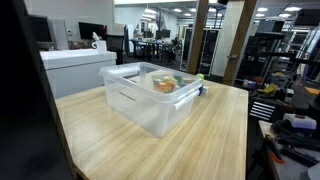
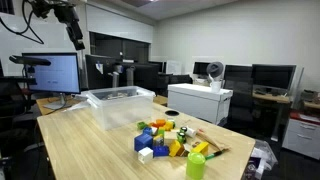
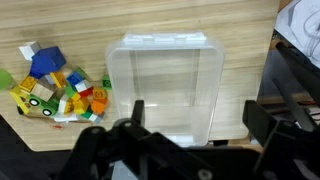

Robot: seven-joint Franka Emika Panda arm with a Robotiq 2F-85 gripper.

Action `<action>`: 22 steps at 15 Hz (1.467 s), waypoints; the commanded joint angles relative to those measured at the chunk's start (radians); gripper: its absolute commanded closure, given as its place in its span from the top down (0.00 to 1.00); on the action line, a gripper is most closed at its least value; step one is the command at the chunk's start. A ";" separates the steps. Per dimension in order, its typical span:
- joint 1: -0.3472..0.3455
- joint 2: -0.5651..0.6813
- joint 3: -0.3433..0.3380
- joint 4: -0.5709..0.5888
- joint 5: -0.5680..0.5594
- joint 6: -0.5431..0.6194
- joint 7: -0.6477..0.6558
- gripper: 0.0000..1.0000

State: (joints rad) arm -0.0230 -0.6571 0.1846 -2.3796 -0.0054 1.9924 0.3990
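While the gripper (image 3: 197,125) hangs wide open above the clear plastic bin (image 3: 165,42) | toy blocks (image 3: 55,92) heaped just beside bin | risk: finger clipping rim could shove bin (light, empty) into blocks

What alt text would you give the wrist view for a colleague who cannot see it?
Looking straight down, the open gripper hangs above a clear plastic bin that looks empty, on a wooden table. A pile of colourful toy blocks lies on the table to the bin's left in the picture, apart from it.
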 commanded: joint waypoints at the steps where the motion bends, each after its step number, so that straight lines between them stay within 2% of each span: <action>1: 0.003 0.001 -0.002 0.002 -0.002 -0.002 0.001 1.00; 8: 0.003 0.001 -0.002 0.002 -0.002 -0.002 0.001 1.00; 11: -0.006 0.025 -0.039 0.014 0.004 0.003 -0.030 1.00; 14: -0.011 0.069 -0.181 0.029 0.044 0.019 -0.165 1.00; 17: -0.024 0.126 -0.370 0.067 0.100 -0.013 -0.400 1.00; 20: -0.071 0.254 -0.543 0.140 0.127 -0.050 -0.608 1.00; 22: -0.087 0.343 -0.618 0.177 0.153 -0.080 -0.732 1.00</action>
State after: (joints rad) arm -0.0870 -0.4432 -0.3732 -2.2786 0.0930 1.9625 -0.1904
